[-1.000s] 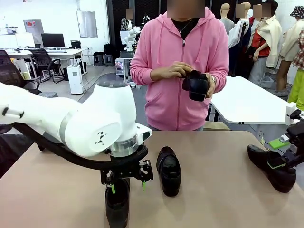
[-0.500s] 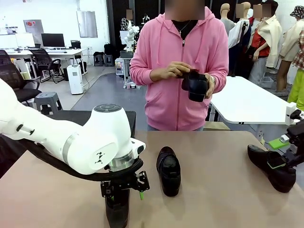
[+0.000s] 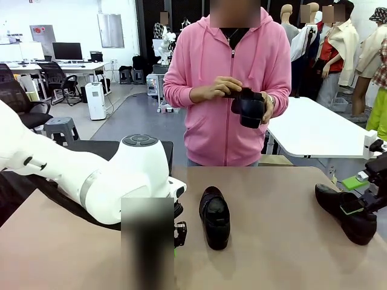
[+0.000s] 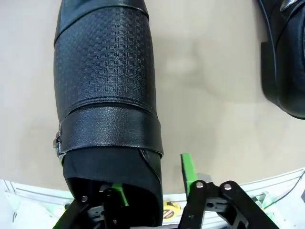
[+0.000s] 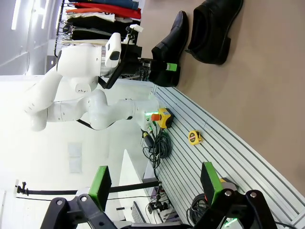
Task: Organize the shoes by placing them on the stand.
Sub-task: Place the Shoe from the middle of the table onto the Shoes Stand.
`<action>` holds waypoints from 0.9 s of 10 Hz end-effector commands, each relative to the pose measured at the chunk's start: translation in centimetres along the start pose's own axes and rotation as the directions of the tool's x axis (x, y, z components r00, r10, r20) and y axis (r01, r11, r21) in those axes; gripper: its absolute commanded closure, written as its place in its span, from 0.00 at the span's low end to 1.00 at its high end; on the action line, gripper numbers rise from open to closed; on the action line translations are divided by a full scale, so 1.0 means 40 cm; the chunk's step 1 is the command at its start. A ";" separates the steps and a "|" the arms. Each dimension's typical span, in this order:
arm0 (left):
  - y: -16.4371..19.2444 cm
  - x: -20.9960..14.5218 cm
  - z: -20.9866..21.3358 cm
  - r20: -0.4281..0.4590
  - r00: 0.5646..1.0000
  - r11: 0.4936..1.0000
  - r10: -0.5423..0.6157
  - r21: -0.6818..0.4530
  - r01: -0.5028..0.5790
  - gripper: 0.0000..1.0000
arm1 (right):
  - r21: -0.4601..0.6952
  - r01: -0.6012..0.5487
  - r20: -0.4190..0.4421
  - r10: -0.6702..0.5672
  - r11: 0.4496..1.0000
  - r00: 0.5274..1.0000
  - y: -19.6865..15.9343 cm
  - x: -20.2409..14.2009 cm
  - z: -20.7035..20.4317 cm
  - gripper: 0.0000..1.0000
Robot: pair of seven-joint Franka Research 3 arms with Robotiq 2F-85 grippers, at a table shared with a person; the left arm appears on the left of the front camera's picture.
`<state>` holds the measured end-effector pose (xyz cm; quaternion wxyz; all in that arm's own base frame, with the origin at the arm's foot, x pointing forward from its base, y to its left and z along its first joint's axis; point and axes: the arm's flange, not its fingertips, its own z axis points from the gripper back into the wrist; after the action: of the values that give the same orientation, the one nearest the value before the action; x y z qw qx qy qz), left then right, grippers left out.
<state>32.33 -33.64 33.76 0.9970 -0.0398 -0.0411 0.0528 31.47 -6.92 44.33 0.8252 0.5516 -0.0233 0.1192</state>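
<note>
Our left gripper [image 4: 152,177] has dropped onto the near shoe [image 4: 105,81], lying flat on the table [image 4: 209,95], and its jaws are narrowing, one finger inside the opening, one outside, not yet pinching, so we judge the pick begun but unsecured.

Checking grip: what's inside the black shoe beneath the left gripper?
One green-padded finger of the left gripper dips into the opening of the black leather slip-on shoe; the other stands outside its wall. Its upper hides the insole.
</note>
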 end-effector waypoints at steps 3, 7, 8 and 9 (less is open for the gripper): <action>0.000 -0.011 -0.008 0.031 0.999 0.999 0.013 0.046 -0.014 1.00 | 0.021 -0.030 0.014 0.029 0.999 0.999 0.005 0.006 0.005 0.00; 0.025 -0.097 0.151 0.085 0.985 0.987 -0.151 0.076 0.145 1.00 | 0.021 -0.030 0.014 0.029 0.999 0.999 0.005 0.006 0.005 0.00; 0.041 -0.142 0.231 0.101 0.974 0.975 -0.203 0.108 0.192 1.00 | 0.021 -0.030 0.014 0.029 0.999 0.999 0.005 0.006 0.005 0.00; 0.060 -0.206 0.310 0.106 0.937 0.940 -0.333 0.116 0.321 1.00 | 0.021 -0.030 0.014 0.029 0.999 0.999 0.005 0.006 0.005 0.00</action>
<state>25.51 -33.62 41.86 0.9944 0.0177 -0.0881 -0.0557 31.47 -6.93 44.28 0.8250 0.5520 -0.0226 0.1191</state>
